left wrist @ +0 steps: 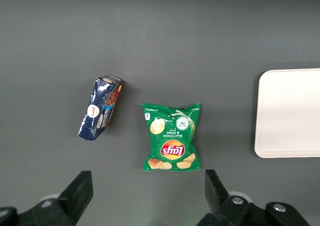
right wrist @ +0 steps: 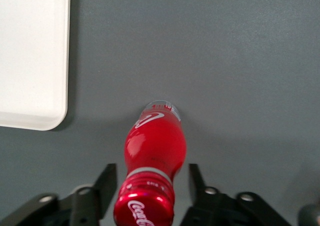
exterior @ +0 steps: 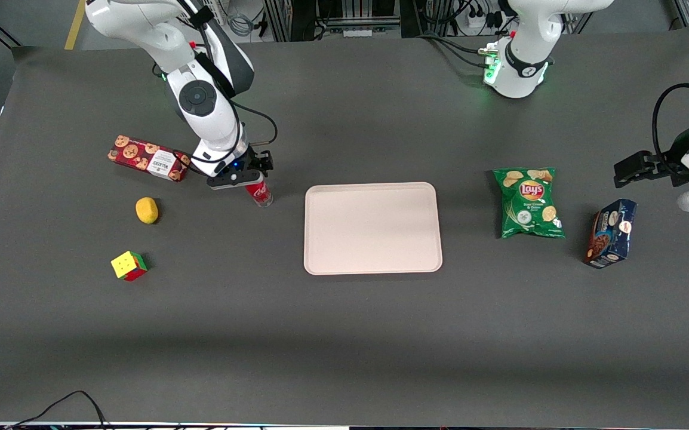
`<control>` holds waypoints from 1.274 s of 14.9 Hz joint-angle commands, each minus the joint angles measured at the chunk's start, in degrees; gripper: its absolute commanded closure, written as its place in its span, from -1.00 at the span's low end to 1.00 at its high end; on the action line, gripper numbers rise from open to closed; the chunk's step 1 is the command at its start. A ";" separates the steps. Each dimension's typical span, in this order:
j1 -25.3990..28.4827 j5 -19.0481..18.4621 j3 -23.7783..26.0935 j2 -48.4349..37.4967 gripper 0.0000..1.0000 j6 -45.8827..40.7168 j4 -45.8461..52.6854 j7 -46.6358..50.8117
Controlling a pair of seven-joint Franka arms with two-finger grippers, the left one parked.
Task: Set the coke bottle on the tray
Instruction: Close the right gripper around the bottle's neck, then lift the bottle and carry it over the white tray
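- The coke bottle [exterior: 259, 194] stands upright on the table [exterior: 344, 334], long axis vertical, red cap [right wrist: 145, 207] up and clear base [right wrist: 161, 107] on the dark surface.
- It stands just beside the tray [exterior: 373, 228], off its rim, toward the working arm's end of the table.
- The gripper [exterior: 243, 178] hangs directly over the bottle; in the right wrist view its two fingers [right wrist: 106, 183] flank the bottle's neck with a gap on each side, spread and not clamping.
- From the front the gripper covers the bottle's cap and neck; only the red body and base show.
- The red cookie box [exterior: 148, 158] lies just beside the arm, one end partly covered by it.
- A lemon [exterior: 147, 210] and a puzzle cube [exterior: 128, 266] lie nearer the front camera than the box.
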 commanded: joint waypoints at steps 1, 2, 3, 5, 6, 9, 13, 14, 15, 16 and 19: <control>-0.31 -0.79 0.06 0.30 1.00 0.70 0.29 -0.79; -0.22 -0.79 0.06 0.21 1.00 0.61 0.47 -0.35; -0.22 -0.79 0.06 0.12 1.00 0.61 0.73 -0.09; -0.22 -0.70 0.06 -0.05 1.00 0.52 1.52 0.09; -0.22 -0.70 0.06 -0.31 1.00 0.43 2.04 0.09; -0.22 -0.79 -0.37 -1.20 1.00 -12.43 10.36 -0.78; -0.14 -0.79 -0.73 -1.11 1.00 -29.60 26.28 -0.96; -0.13 -0.79 -0.64 -1.11 1.00 -30.76 28.48 -0.96; -0.05 -0.70 -0.55 -0.93 1.00 -31.47 30.77 -0.96; 0.04 -0.70 -0.29 -0.50 1.00 -31.65 32.79 -0.53; 0.92 -0.09 1.81 3.71 1.00 -31.65 39.47 2.79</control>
